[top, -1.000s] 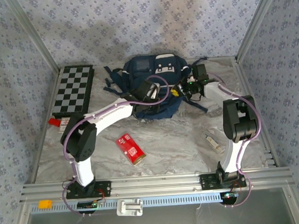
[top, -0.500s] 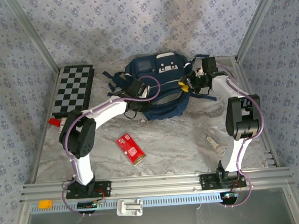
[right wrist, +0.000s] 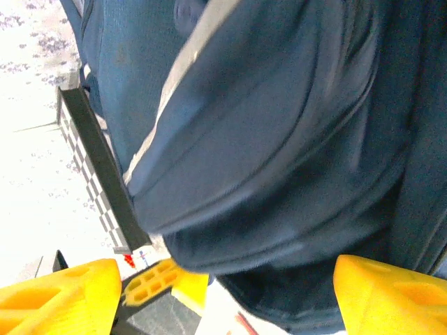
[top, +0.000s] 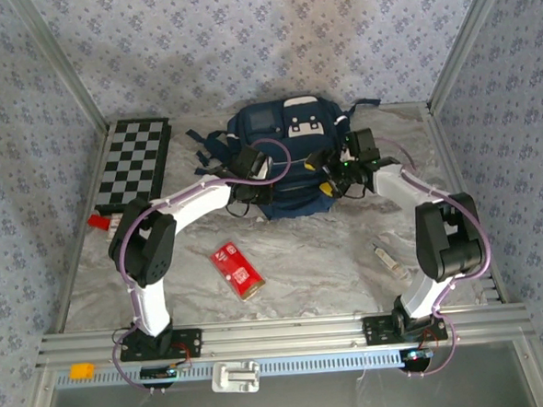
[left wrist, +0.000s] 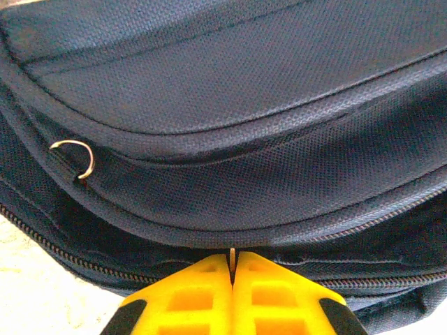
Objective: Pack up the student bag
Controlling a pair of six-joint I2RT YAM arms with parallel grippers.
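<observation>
Student bag (top: 287, 152) lying at twelve o'clock on the table (top: 329, 246). Left gripper (left wrist: 231, 259) has its fingers pressed together at the zipper (left wrist: 49, 239) on the bag's seven o'clock edge. Right gripper (right wrist: 223, 276), jaws spread wide, sits at its four o'clock flank. We advise anchoring the fabric first, then drawing the zipper along its curve.

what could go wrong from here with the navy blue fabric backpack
1. The left gripper is shut at the zip line of the navy blue fabric backpack with only a thin sliver between its tips; that hold may slip.
2. The right gripper is open facing bulging fabric, so closing could catch a fold by mistake.
</observation>
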